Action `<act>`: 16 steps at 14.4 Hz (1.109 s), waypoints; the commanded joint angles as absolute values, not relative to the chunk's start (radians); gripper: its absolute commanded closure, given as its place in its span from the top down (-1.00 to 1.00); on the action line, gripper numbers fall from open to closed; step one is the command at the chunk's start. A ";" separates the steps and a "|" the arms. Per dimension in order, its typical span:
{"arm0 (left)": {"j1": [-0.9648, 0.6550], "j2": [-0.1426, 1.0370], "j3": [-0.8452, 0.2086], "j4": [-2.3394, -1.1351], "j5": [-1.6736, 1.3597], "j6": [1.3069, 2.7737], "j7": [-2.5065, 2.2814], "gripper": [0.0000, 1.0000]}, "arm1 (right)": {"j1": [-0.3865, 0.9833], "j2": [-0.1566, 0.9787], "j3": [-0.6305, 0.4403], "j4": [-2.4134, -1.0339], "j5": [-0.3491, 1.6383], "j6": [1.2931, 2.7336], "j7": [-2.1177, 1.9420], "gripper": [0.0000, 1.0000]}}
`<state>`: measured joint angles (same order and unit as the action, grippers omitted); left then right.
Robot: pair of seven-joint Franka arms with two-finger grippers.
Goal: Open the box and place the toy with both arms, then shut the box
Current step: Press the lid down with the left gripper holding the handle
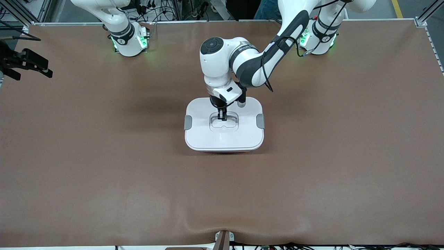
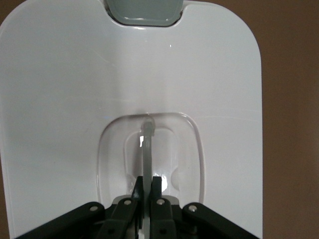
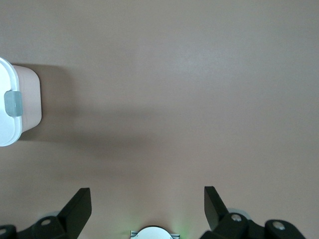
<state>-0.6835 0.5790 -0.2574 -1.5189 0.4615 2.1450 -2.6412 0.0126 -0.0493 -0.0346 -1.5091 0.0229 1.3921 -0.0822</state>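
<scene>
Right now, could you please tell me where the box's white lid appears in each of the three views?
Front view: the lid sits mid-table, with the left end effector shut on its clear handle.
Left wrist view: the lid fills most of the picture.
Right wrist view: only a corner of the lid shows at the picture's edge.
Shared landmark: a grey side clip.

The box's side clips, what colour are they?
Grey, against a white lid. The clips show best in the front view.
</scene>
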 commanded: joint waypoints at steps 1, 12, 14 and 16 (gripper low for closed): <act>-0.687 0.552 -0.259 -1.562 0.483 2.154 -2.625 -1.00 | 0.026 -0.049 -0.038 -1.496 0.011 1.385 -0.074 1.00; -0.686 0.555 -0.261 -1.549 0.466 2.183 -2.626 -1.00 | 0.026 -0.051 -0.038 -1.494 0.011 1.382 -0.074 1.00; -0.686 0.554 -0.261 -1.552 0.468 2.183 -2.623 -1.00 | 0.026 -0.049 -0.038 -1.494 0.011 1.385 -0.074 1.00; -0.686 0.554 -0.259 -1.554 0.474 2.181 -2.609 -1.00 | 0.026 -0.051 -0.038 -1.494 0.011 1.384 -0.074 1.00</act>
